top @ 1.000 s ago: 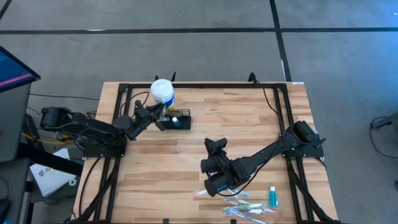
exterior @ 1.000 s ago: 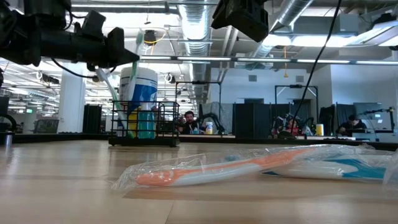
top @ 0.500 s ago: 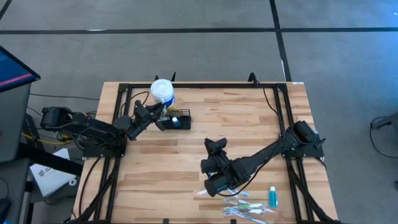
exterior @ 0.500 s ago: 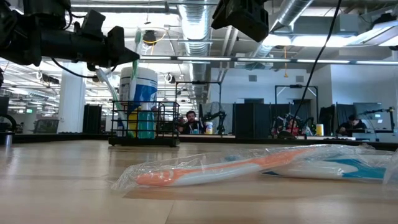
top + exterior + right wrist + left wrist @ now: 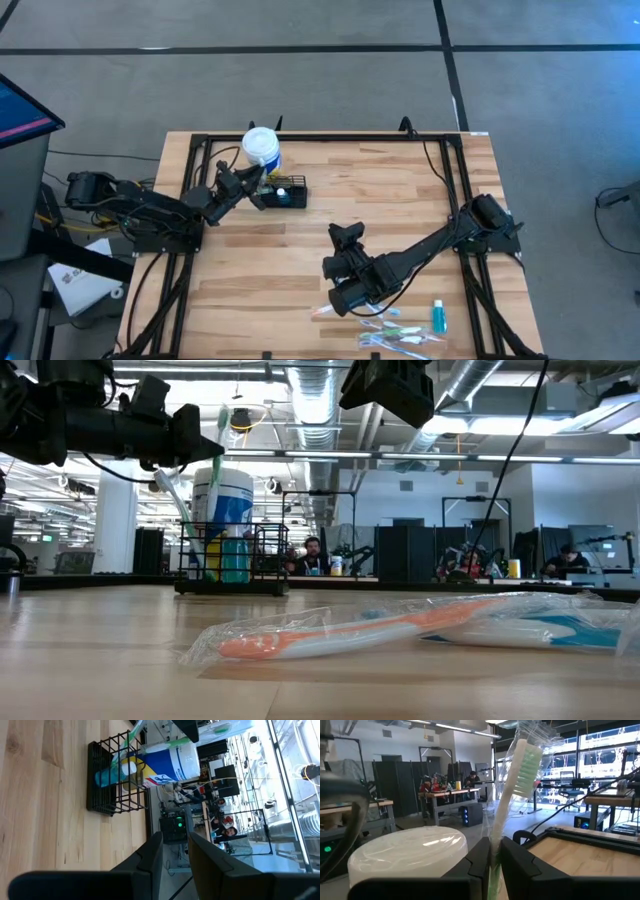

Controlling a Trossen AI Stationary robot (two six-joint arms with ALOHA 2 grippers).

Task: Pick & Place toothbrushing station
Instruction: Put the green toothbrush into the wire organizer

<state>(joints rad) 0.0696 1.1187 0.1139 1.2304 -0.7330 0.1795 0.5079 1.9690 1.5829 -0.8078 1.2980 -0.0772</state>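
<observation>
— Near the worktop's far edge, toward its left corner, where does your left gripper (image 5: 255,188) sit?

— Right above the toothbrushing station (image 5: 285,194), the small black wire caddy standing just beside the white blue-labelled tub (image 5: 262,147). My fingers (image 5: 517,865) are pinching a wrapped toothbrush (image 5: 512,795) with a white handle and green bristles; its head points up and its lower end angles down toward the caddy.

— Is anything in the caddy?

— A teal tube (image 5: 233,558) stands upright inside it, with something yellow beside it that I cannot make out.

— And your right gripper (image 5: 345,240)?

— It hangs over the middle of the worktop, well apart from the caddy, fingers (image 5: 150,855) slightly parted with nothing between them.

— What lies at the near edge?

— Several wrapped toothbrushes (image 5: 395,333), one orange-handled (image 5: 330,635), lie toward the right corner, with a small teal tube (image 5: 438,317) beside them. People sit at desks in the room behind.
</observation>
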